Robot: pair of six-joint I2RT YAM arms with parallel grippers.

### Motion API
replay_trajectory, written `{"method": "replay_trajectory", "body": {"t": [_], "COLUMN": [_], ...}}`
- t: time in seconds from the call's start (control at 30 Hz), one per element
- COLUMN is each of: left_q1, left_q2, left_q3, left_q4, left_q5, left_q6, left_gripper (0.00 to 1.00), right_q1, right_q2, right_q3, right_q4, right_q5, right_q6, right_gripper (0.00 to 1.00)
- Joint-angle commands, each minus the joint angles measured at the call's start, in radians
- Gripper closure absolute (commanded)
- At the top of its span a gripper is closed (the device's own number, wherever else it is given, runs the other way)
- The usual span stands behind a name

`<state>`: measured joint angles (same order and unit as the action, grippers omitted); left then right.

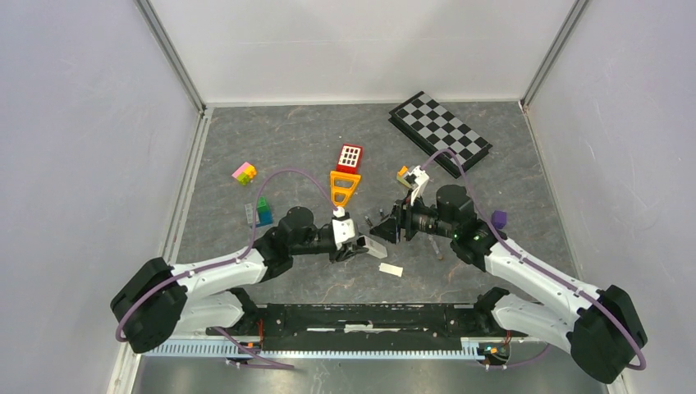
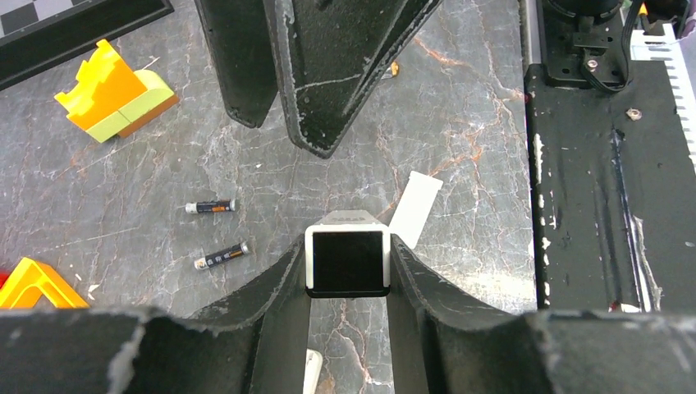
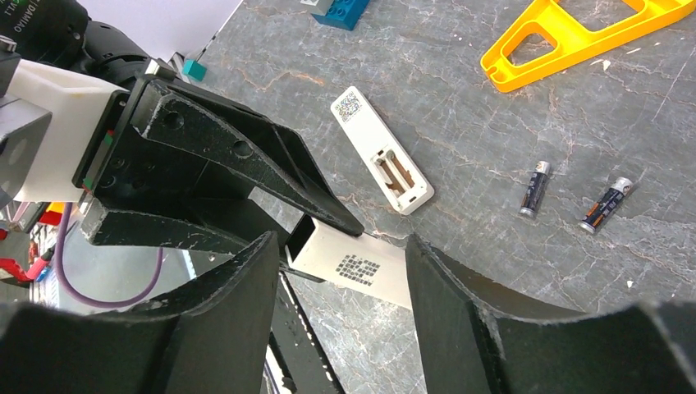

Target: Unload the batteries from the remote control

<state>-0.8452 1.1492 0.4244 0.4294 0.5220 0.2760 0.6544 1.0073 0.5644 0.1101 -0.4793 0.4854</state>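
Observation:
My left gripper (image 2: 348,246) is shut on a white box (image 2: 348,261), seen end on with a dark square face. In the right wrist view the same box (image 3: 357,269) shows a printed code patch and juts from the left gripper's fingers (image 3: 238,152). My right gripper (image 3: 341,242) stands open with the box's free end in front of its jaws, apart from it. Two batteries (image 2: 210,207) (image 2: 222,256) lie loose on the table, also in the right wrist view (image 3: 534,188) (image 3: 606,204). A second white piece (image 3: 382,152) lies flat with an empty battery bay.
A flat white strip (image 1: 391,269) lies near the black base rail (image 1: 361,316). A yellow triangle (image 1: 345,187) and red block (image 1: 350,158) sit just beyond the grippers. A checkerboard (image 1: 441,131) is at the back right, toy blocks (image 1: 244,173) (image 1: 263,211) at the left, and a purple cube (image 1: 498,219) at the right.

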Motion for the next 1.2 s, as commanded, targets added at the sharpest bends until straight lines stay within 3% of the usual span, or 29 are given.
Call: {"method": "replay_trajectory", "body": {"t": [0.0, 0.37, 0.87, 1.17], "left_q1": [-0.005, -0.005, -0.005, -0.005], "left_q2": [-0.004, 0.000, -0.016, -0.052], "left_q3": [-0.036, -0.048, -0.039, -0.054], "left_q4": [-0.016, -0.026, -0.016, -0.021], "left_q5": [-0.062, -0.066, -0.058, -0.082], "left_q6": [-0.013, 0.003, 0.002, 0.007], "left_gripper": [0.98, 0.98, 0.98, 0.98], "right_q1": [0.004, 0.052, 0.160, 0.169], "right_q2": [0.007, 0.055, 0.200, 0.211], "right_q3": [0.004, 0.030, 0.055, 0.029], "right_q4": [0.016, 0.014, 0.008, -0.073], "right_q5": [-0.018, -0.030, 0.168, 0.287], "right_q6": [0.004, -0.001, 0.012, -0.040], "right_gripper": [0.37, 0.34, 0.33, 0.55]}}
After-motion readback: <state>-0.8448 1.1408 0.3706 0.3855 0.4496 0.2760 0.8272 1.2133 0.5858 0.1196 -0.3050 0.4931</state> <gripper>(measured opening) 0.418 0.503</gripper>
